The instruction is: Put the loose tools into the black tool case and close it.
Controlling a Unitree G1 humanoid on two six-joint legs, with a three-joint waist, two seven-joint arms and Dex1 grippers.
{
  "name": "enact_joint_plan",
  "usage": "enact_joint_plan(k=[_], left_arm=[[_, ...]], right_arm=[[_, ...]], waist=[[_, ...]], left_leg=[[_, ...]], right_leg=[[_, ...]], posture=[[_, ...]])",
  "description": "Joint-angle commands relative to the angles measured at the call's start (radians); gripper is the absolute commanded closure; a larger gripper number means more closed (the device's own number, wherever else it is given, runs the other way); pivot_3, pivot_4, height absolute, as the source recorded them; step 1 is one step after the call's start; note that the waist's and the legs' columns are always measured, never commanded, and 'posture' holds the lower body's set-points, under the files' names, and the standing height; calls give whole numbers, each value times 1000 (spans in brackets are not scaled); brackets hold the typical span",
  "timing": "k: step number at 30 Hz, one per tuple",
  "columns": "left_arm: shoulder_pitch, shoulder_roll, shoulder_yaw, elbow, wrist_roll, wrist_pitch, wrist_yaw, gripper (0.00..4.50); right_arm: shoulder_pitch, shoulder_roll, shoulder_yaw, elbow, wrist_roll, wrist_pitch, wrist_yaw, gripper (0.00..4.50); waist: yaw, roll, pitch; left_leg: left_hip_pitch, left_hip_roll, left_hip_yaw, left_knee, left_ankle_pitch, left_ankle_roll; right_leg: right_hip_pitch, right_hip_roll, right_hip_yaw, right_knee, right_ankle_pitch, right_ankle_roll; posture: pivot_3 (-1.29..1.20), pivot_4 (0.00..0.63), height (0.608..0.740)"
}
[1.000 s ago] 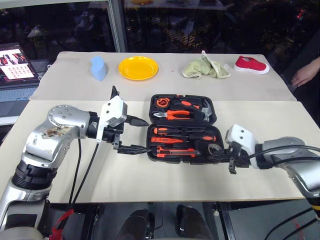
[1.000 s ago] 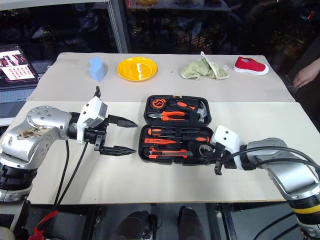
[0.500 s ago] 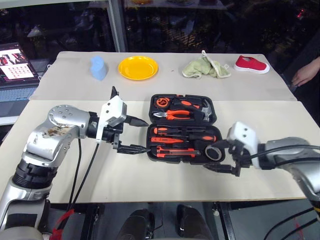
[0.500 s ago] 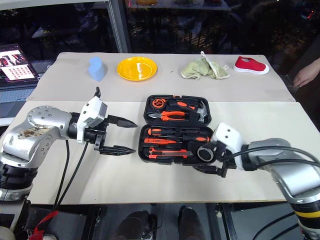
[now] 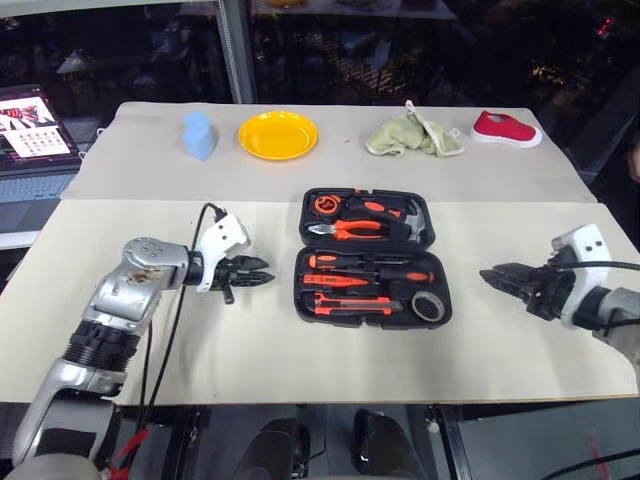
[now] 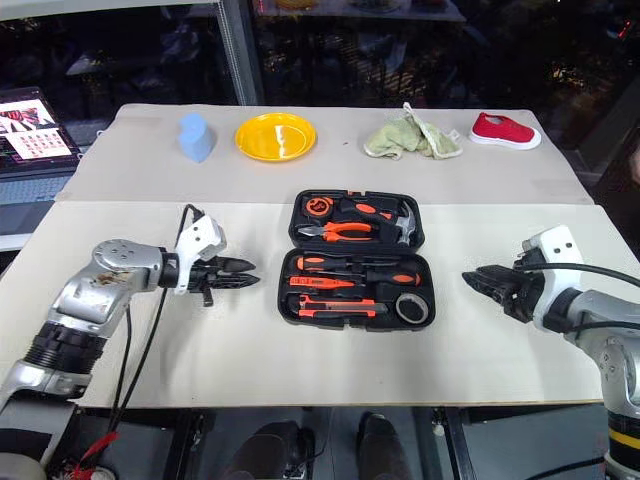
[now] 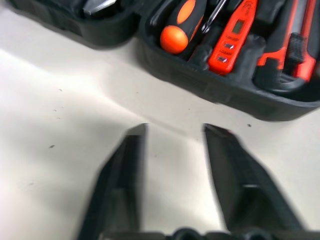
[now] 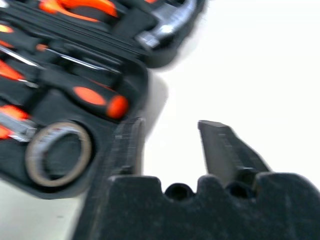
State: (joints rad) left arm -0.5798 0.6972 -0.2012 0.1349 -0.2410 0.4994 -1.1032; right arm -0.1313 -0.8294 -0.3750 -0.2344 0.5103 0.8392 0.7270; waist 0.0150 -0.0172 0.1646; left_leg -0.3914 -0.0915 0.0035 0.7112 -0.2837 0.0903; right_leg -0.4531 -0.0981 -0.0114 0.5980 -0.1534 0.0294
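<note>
Dark windows are backing a pale counter [image 5: 250,360] carrying a plate [image 5: 277,134], cloth [image 5: 413,136] and shoe [image 5: 506,129]. The case [image 5: 370,258] is lying open mid-counter, tape [image 5: 427,306] and screwdrivers [image 5: 375,268] seated inside. Both hands — left [image 5: 255,279], right [image 5: 500,277] — are flanking it, narrowly parted, empty. Closing well probably means lifting the far half from both sides — evenly, then pressing it down.
</note>
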Motion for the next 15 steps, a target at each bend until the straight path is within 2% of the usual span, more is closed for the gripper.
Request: enact_joint_plan(k=[1,2,7,15], left_arm=[[-48,-48,-17,24,29,-26,20,4500],[-56,-64,-24,37,37,-30,27,4500],[-105,-127,-37,118,87,-44,65,4500],[-114,-150,-23,130,82,-69,32,4500]], right_arm=[[-39,9,34,38,-29,-77,3,4330],[-50,11,52,54,-40,-89,4,4480],[-117,22,171,159,-119,-159,10,4480],[-176,63,267,179,-152,-187,29,4480]], waist=[[-2,0,0],[-2,0,0],[-4,0,0],[-4,0,0]], left_leg=[[0,0,0,0,0,0],[0,0,0,0,0,0],[0,0,1,0,0,0],[-1,0,2,0,0,0]], right_leg=[[0,0,0,0,0,0],[0,0,0,0,0,0],[-1,0,1,2,0,0],[-3,-1,1,5,0,0]], posture=[[0,150,740],[0,150,740],[0,150,740],[0,150,740]])
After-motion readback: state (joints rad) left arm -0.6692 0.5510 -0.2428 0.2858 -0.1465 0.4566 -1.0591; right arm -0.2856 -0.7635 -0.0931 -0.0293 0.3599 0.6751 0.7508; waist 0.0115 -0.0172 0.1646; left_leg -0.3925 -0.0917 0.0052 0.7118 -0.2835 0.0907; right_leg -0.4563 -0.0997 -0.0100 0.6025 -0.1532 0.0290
